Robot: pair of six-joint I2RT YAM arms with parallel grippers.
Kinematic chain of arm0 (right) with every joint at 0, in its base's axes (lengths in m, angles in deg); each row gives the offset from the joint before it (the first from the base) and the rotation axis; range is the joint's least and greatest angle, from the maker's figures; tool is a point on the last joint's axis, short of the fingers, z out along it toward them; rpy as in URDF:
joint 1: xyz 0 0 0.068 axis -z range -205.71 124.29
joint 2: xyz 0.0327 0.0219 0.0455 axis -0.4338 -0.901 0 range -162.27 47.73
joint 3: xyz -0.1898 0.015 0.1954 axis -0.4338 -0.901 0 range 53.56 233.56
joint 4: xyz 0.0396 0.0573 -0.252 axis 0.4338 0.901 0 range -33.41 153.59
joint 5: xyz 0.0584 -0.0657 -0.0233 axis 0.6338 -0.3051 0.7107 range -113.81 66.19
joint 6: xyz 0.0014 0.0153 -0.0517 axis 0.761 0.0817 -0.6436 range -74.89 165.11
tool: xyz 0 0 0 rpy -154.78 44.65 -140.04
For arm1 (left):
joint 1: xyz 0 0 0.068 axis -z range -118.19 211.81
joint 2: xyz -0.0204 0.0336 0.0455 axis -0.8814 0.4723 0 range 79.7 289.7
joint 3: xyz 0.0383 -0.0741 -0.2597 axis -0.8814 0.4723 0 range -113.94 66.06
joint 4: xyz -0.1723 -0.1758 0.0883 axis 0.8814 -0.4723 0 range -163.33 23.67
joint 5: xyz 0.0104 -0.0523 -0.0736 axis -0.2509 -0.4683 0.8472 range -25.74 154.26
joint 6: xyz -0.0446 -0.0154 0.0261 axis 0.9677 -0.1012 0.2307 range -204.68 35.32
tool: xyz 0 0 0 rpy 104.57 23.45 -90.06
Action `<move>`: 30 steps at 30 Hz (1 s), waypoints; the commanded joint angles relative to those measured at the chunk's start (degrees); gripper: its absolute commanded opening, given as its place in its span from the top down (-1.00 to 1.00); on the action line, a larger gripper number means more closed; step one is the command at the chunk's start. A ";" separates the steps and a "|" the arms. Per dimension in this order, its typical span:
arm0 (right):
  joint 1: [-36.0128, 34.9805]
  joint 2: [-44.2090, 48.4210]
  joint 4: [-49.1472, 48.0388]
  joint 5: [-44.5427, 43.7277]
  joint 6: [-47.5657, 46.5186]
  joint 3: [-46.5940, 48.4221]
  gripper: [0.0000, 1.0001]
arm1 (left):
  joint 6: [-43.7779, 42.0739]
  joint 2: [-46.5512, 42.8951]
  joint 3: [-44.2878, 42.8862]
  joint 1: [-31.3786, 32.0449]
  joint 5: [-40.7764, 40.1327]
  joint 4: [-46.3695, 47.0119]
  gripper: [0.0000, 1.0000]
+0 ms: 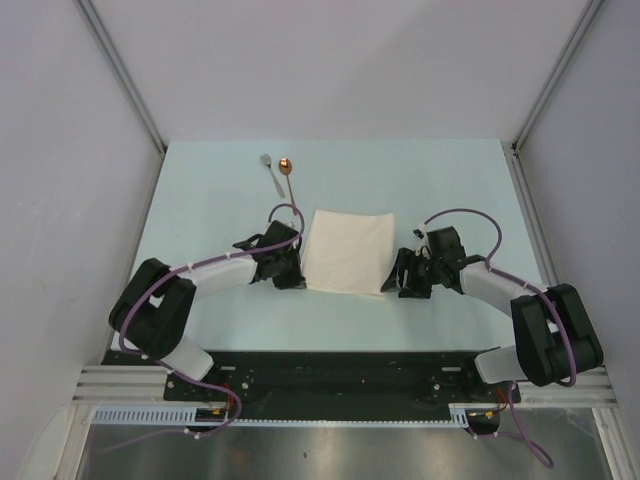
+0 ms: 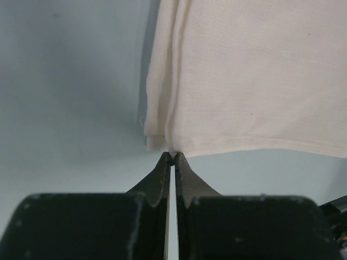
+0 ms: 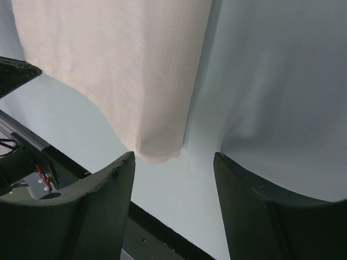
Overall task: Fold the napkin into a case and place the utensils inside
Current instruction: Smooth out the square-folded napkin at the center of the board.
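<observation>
The cream napkin (image 1: 348, 251) lies folded in a rough square at the middle of the table. My left gripper (image 1: 292, 272) is at its near left corner, tips pinched together on the cloth's layered corner (image 2: 172, 147). My right gripper (image 1: 402, 277) stands open beside the near right corner (image 3: 157, 154), which lies just ahead of the gap between the fingers (image 3: 116, 179), untouched. A silver fork (image 1: 269, 172) and a copper-bowled spoon (image 1: 289, 178) lie together at the far left of the table.
The pale table (image 1: 450, 180) is walled by white panels with metal frame posts (image 1: 125, 75). A black rail (image 1: 330, 375) runs along the near edge by the arm bases. Purple cables (image 1: 465, 215) loop over both arms.
</observation>
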 commanded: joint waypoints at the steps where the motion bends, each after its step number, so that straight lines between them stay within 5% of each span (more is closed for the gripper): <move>1: 0.25 0.95 -1.53 0.48 0.24 -0.29 -0.29 | 0.06 -4.47 -1.33 0.54 -2.51 -0.89 0.93; 13: -0.10 2.71 -0.65 0.92 1.12 0.67 -0.26 | -0.74 -1.58 -0.37 0.45 -4.35 -0.28 0.93; 20: -1.77 1.93 -2.05 2.41 2.61 1.73 0.27 | -1.00 -0.35 -0.10 0.45 -5.32 -0.02 0.95; 30: -4.32 -4.75 -8.90 4.17 4.64 3.22 0.53 | -1.70 -0.61 -0.45 0.28 -7.61 -0.02 0.92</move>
